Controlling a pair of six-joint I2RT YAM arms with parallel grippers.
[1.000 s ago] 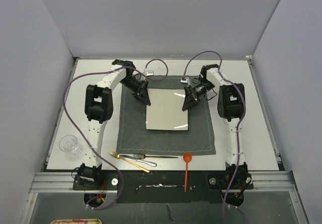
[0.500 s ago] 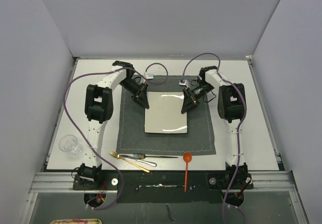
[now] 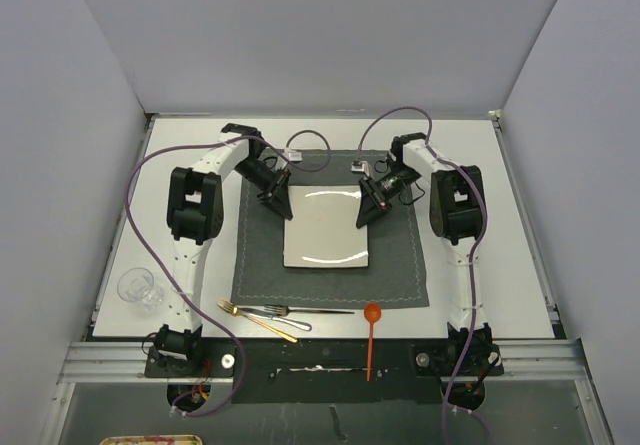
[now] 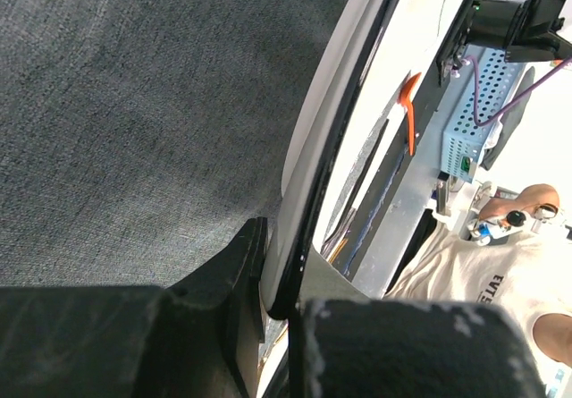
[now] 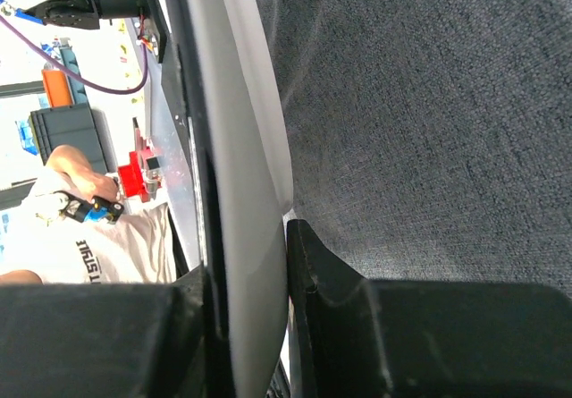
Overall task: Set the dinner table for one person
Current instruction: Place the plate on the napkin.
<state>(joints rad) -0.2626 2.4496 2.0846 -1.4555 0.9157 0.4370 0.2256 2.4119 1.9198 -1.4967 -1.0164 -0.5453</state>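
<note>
A square off-white plate (image 3: 325, 230) is over the dark grey placemat (image 3: 260, 265) on the white dinner table (image 3: 500, 265). My left gripper (image 3: 283, 205) is shut on its left edge. My right gripper (image 3: 366, 211) is shut on its right edge. In the left wrist view the plate's rim (image 4: 308, 156) runs edge-on between the left gripper's (image 4: 281, 300) jaws, with the placemat (image 4: 134, 103) beside it. In the right wrist view the plate (image 5: 237, 148) is pinched by the right gripper (image 5: 255, 273) above the placemat (image 5: 429, 103).
A clear glass (image 3: 137, 288) stands at the table's near left. A silver fork (image 3: 285, 311) and a gold fork (image 3: 255, 321) lie at the placemat's near edge. An orange spoon (image 3: 371, 337) lies across the table's front edge.
Both grippers have carried the plate slightly to the left and toward the arm bases. The grip at both side edges is unchanged.
</note>
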